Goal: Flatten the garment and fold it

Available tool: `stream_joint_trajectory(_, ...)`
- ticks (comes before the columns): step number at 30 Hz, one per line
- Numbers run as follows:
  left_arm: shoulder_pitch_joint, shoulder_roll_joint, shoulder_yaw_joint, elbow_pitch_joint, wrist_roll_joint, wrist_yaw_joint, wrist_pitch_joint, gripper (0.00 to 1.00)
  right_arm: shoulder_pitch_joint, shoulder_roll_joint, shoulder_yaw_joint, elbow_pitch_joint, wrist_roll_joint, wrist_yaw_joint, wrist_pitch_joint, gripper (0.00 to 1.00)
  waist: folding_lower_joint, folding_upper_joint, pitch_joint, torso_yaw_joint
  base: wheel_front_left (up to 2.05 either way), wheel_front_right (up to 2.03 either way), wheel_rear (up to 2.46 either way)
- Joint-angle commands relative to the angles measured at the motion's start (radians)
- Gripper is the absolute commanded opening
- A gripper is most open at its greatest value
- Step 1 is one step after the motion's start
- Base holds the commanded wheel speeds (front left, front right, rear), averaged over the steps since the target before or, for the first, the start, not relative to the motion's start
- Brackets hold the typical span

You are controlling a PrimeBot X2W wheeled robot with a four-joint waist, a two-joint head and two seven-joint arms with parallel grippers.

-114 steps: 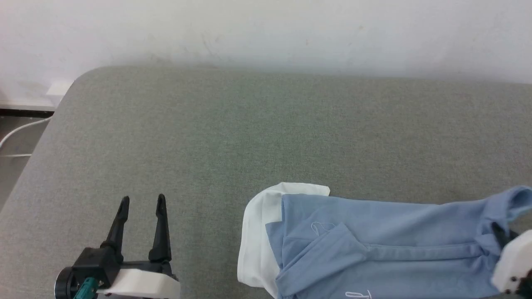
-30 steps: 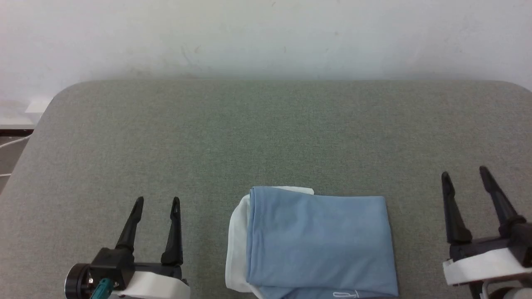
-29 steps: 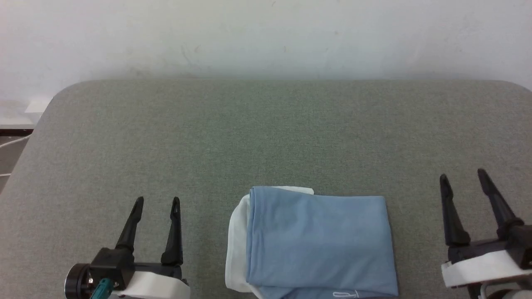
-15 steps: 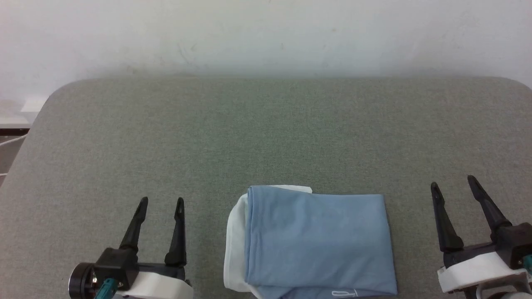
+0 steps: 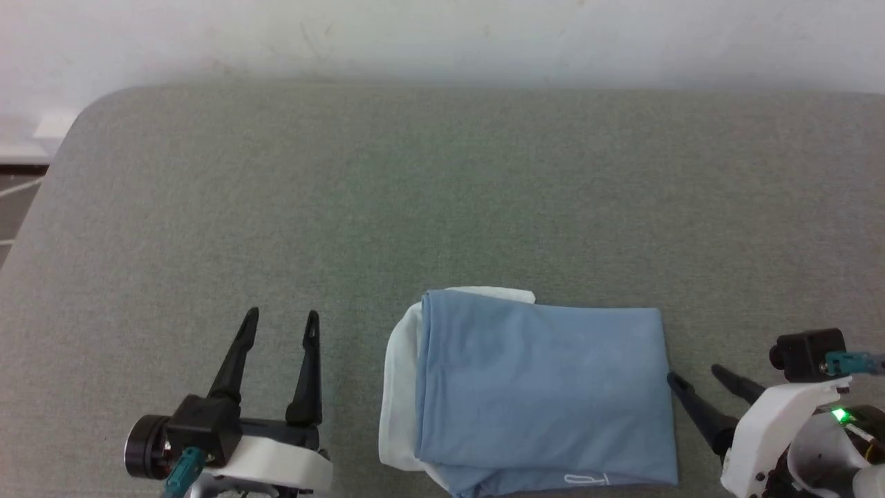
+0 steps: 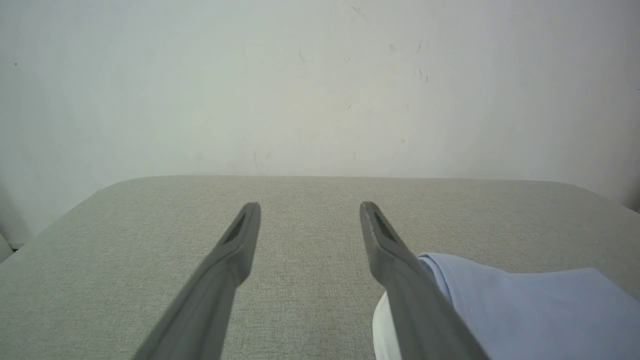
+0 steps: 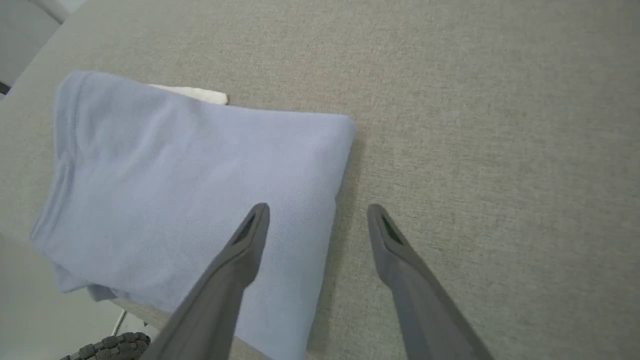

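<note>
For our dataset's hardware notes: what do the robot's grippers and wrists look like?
The left gripper and right gripper each have two long, black, tapering fingers on a black base, backed by a white wrist shell. The left wrist carries a round black knob and a teal plug; the right, a small black box, a teal connector and a lit green light.

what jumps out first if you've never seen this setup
The folded light-blue garment, white showing at its left edge, lies near the front of the grey padded table. The open left gripper sits apart on its left; the open right gripper angles in at its right edge.
</note>
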State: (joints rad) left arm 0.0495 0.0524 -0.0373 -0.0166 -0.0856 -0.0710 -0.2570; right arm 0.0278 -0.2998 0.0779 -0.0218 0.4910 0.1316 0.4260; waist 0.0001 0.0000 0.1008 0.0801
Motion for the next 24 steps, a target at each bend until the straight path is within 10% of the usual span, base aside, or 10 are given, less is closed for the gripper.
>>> stream_joint_trajectory(1, -0.022, -0.002, -0.006, -0.001, 0.009, -0.01, -0.005, 1.0, -0.027, -0.016, 0.006, 0.013, 0.049, -0.001, 0.056, 1.0, -0.0001, 0.0, 0.034, 0.025, 0.0, 0.0, 0.0)
stream_joint_trajectory(17, -0.069, -0.002, -0.029, 0.035, 0.0, 0.005, -0.005, 1.0, -0.159, -0.012, 0.171, 0.316, 0.198, -0.001, 0.167, 0.99, -0.0001, 0.0, 0.084, 0.115, 0.0, 0.0, 0.0)
stream_joint_trajectory(18, -0.07, -0.002, -0.031, 0.036, -0.001, 0.006, -0.005, 1.0, -0.163, -0.015, 0.187, 0.329, 0.196, -0.001, 0.163, 0.36, -0.0001, 0.0, 0.083, 0.119, 0.0, 0.0, 0.0)
stream_joint_trajectory(19, -0.071, -0.002, -0.033, 0.037, -0.002, 0.007, -0.005, 1.0, -0.167, -0.02, 0.204, 0.338, 0.191, -0.001, 0.154, 0.0, -0.0001, 0.0, 0.082, 0.121, 0.0, 0.0, 0.0)
stream_joint_trajectory(24, -0.072, -0.002, -0.035, 0.042, -0.003, 0.009, -0.005, 1.0, -0.198, -0.033, 0.244, 0.351, 0.178, -0.001, 0.089, 0.0, -0.0001, 0.0, 0.071, 0.123, 0.0, 0.0, 0.0)
